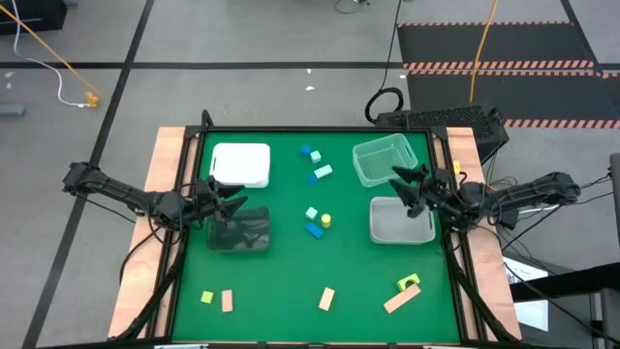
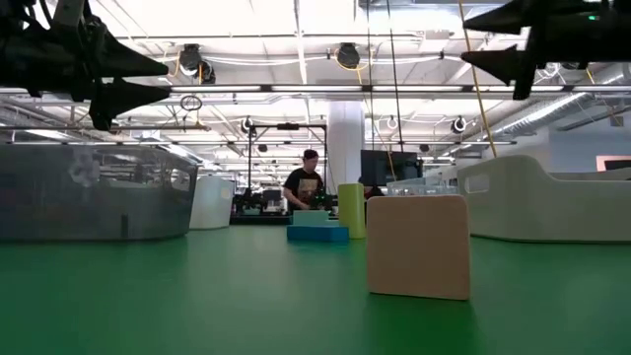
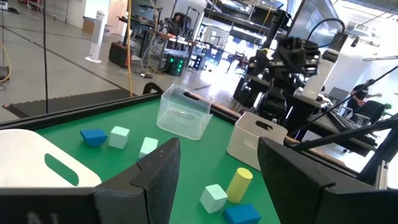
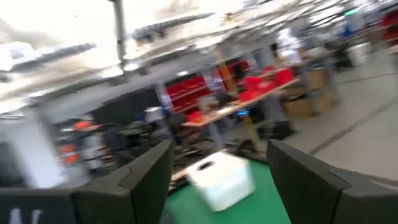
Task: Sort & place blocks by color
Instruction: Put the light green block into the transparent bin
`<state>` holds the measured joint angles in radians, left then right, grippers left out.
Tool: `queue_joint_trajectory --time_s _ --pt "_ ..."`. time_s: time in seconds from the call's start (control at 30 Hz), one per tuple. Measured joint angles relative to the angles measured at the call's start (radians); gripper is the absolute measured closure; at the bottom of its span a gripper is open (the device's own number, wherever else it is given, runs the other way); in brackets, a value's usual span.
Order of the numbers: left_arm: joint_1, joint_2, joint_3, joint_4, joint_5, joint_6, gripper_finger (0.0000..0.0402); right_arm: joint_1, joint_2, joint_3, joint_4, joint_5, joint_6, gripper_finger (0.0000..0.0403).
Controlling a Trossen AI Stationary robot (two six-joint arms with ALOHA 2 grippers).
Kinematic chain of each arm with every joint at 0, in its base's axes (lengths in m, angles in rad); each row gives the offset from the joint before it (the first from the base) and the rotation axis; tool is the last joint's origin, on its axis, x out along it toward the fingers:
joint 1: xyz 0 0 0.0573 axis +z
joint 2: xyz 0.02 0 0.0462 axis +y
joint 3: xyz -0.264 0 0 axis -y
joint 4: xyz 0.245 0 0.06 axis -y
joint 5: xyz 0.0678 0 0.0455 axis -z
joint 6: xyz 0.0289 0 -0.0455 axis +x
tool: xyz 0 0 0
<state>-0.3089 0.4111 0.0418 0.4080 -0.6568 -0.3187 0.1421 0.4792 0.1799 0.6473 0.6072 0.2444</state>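
The blocks lie in two loose groups. Mid-table are a blue block, a teal block, another teal block, a yellow one and a blue one. Near the table's near edge rest a yellow-green cube, tan bars and a yellow-green piece. My left gripper hovers open above the dark grey tray, pointing right. My right gripper hovers open over the pale grey tray, pointing left. Both hang high in the low view, left gripper and right gripper.
A white tray sits far left and a clear tray far right. In the low view a tan block stands close to the camera. Cables and a black box lie beyond the far edge. A person stands in the room behind.
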Motion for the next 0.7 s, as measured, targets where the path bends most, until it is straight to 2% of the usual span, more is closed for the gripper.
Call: queue_joint_trajectory --time_s 0.4,0.5,0.7 --pt "0.000 0.000 0.000 0.000 0.000 0.000 0.0186 -0.206 0.273 0.175 -0.013 -0.001 0.030 0.0154" --pt "0.000 0.000 0.000 0.000 0.000 0.000 0.0186 -0.229 0.333 0.232 -0.026 -0.004 0.057 0.0154" --pt "0.000 0.000 0.000 0.000 0.000 0.005 0.0186 -0.248 0.436 0.371 -0.128 -0.008 0.000 0.0154"
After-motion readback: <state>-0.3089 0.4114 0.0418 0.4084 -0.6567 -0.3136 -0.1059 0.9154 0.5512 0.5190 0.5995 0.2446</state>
